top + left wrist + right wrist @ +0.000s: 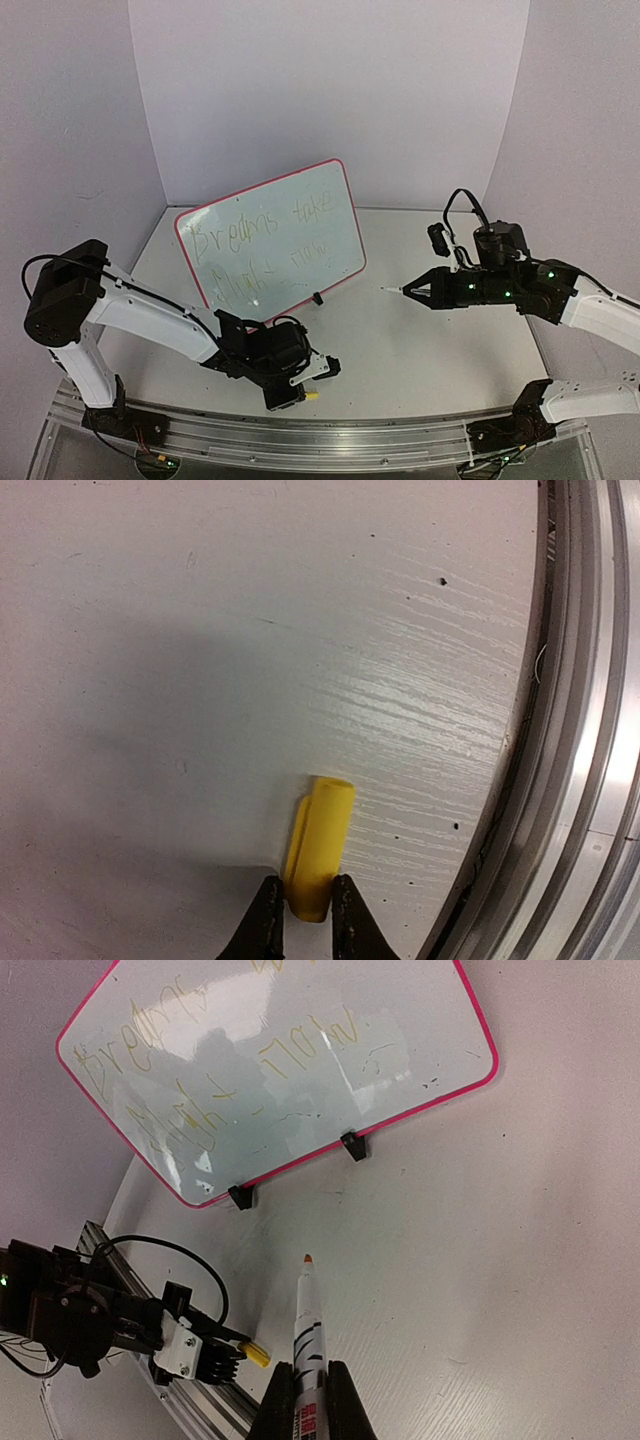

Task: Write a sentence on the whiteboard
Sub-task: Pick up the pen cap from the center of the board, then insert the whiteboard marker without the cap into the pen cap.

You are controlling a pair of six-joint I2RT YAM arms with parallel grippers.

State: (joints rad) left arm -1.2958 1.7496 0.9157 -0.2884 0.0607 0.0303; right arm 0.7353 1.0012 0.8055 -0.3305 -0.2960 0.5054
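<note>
The large, glossy white, rounded-cornered, pink-red-bordered whiteboard (270,235) stands on two small black clip feet (352,1146) on the white-painted, wood-grained table (420,350), with pale lilac walls (330,90) behind it. Its face carries faint yellow handwriting (250,245) and is turned toward the arms. In the top view its long axis climbs from lower left to upper right. The board lies ahead of the right gripper (308,1390), well apart from it. That gripper is clamped on a white, black-printed uncapped marker (307,1325), with the arm stretched level and the tip aimed at the board. The left gripper (305,905) hangs low over the table beside the aluminium rail (590,730) and pinches a small yellow pen cap (320,845) — the board stands beyond it.
</note>
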